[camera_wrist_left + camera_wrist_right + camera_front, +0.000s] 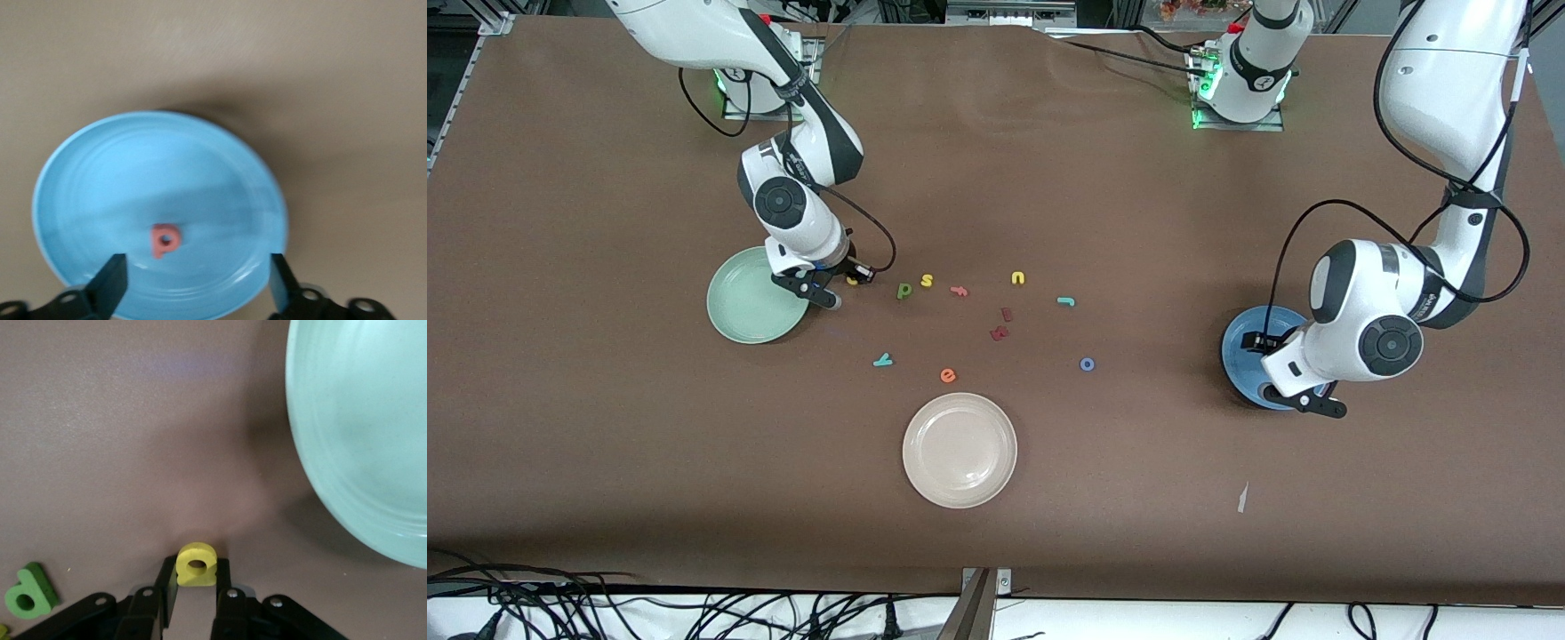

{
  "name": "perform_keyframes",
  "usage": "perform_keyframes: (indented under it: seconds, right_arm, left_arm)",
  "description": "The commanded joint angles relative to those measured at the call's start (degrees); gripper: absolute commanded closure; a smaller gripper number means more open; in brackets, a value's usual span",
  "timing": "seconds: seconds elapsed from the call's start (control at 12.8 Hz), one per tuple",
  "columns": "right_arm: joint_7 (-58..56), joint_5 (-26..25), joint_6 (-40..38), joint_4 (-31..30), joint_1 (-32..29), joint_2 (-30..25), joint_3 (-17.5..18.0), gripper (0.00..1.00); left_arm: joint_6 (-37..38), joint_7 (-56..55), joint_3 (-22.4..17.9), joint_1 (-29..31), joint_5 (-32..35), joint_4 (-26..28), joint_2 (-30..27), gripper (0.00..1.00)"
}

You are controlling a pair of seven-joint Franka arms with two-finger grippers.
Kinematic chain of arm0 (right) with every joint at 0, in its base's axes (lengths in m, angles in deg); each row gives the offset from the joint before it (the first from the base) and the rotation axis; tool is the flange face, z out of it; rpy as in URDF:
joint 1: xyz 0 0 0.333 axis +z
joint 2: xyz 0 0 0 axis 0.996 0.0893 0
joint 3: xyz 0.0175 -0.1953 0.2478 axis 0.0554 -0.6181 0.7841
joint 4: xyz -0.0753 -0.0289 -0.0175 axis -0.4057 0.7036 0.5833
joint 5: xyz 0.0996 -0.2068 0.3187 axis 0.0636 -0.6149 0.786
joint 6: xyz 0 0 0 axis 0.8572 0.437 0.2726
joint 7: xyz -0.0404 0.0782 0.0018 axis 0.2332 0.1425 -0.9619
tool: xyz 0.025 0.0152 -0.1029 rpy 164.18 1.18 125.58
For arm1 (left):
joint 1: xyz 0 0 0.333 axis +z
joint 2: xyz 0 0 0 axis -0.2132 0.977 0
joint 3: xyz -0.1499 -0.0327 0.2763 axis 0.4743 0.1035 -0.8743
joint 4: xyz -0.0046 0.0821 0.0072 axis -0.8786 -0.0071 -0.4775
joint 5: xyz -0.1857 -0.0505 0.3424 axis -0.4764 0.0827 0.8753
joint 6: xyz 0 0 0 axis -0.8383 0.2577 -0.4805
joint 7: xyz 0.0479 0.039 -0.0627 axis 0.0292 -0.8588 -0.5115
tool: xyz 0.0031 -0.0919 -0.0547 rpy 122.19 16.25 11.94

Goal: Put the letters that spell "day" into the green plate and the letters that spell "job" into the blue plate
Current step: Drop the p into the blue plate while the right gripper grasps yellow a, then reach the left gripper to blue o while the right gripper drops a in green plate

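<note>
I read the right gripper (196, 581) pinching the yellow "a" (196, 564) beside the green plate (754, 296), ready to lift. Left gripper (197, 283) spread over the blue plate (87, 180); the pinkish-red "b" (164, 241) lies inside.

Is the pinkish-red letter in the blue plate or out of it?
In. The pinkish-red letter lies on the blue plate, below the open left gripper.
</note>
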Motion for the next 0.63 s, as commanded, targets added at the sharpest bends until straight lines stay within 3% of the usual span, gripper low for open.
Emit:
perform_keyframes:
  seconds: [0.0, 0.31, 0.55]
  right_arm:
    - [1.13, -1.18, -0.54, -0.3, 0.29, -1.59, -0.57, 1.0]
    - [-2.98, -1.53, -13.88, 4.52, 0.2, -6.78, -2.59, 1.0]
    - [-17.88, -1.53, -17.52, 5.07, 0.11, -8.19, -11.44, 1.0]
  left_arm:
    - [0.29, -10.82, -0.41, -5.62, -3.21, -4.66, 1.93, 0.0]
    - [-1.98, -26.37, -0.33, -11.6, -7.08, -8.01, 4.92, 0.0]
    - [-6.19, -41.13, -0.41, -15.99, -7.0, -9.6, 7.56, 0.0]
